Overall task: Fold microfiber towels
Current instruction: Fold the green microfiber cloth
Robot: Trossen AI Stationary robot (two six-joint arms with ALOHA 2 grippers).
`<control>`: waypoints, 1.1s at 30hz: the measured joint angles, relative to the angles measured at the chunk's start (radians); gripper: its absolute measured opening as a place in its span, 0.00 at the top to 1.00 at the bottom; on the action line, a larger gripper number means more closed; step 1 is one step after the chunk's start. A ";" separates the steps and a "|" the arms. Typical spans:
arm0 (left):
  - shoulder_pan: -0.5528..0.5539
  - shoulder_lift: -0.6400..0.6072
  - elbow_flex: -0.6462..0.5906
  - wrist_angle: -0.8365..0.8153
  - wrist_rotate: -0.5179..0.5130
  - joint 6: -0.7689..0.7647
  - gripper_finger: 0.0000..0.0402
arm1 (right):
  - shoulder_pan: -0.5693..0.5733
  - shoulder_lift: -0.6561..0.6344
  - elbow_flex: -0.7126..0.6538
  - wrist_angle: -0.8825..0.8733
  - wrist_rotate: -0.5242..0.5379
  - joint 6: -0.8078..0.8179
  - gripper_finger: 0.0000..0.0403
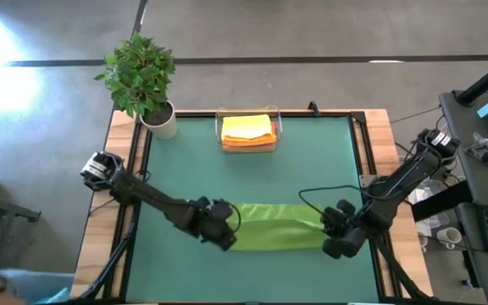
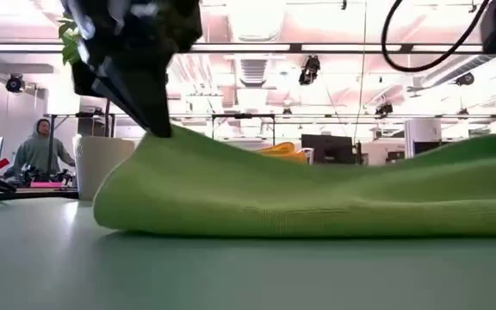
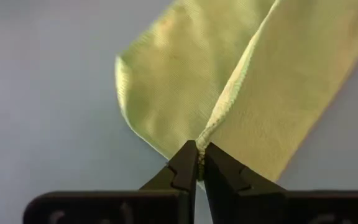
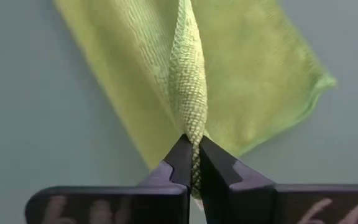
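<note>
My left end effector [image 1: 227,230] is clenched on the left end of the green towel [image 1: 278,227], pinching its folded edge between my fingertips [image 3: 185,163]. The towel stretches rightward from there as a long folded strip on the table [image 1: 193,152]. My right end effector [image 1: 333,227] is clenched on its right end, a ridge of cloth caught between those fingers [image 4: 219,167]. Beyond both, folded towels [image 1: 247,129] lie in the tray [image 1: 220,135].

We see a towel [image 1: 274,227] lying along the near part of the mat [image 1: 252,161], between the left gripper [image 1: 227,235] and right gripper [image 1: 335,230] at its ends. Behind it, a tray [image 1: 248,131] holds folded towels [image 1: 247,128]; a potted plant [image 1: 142,80] stands left of it.
</note>
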 joint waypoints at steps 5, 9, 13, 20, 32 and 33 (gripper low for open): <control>0.062 0.000 -0.007 -0.001 -0.020 0.007 0.98 | -0.061 0.036 -0.001 0.000 0.022 0.005 0.98; 0.099 0.000 -0.012 -0.001 -0.024 0.007 0.98 | -0.106 0.067 -0.002 -0.024 0.023 0.050 0.98; 0.125 0.000 -0.012 0.000 -0.025 0.008 0.98 | -0.143 0.088 -0.002 -0.052 0.022 0.087 0.98; 0.149 0.000 -0.015 0.007 -0.030 0.069 0.98 | -0.180 0.092 -0.002 -0.054 0.020 0.069 0.97; 0.150 0.001 -0.015 0.009 -0.040 0.173 0.94 | -0.181 0.090 -0.002 -0.065 0.021 0.050 0.74; 0.150 0.001 -0.015 0.009 -0.040 0.173 0.92 | -0.181 0.087 -0.002 -0.070 0.020 0.049 0.72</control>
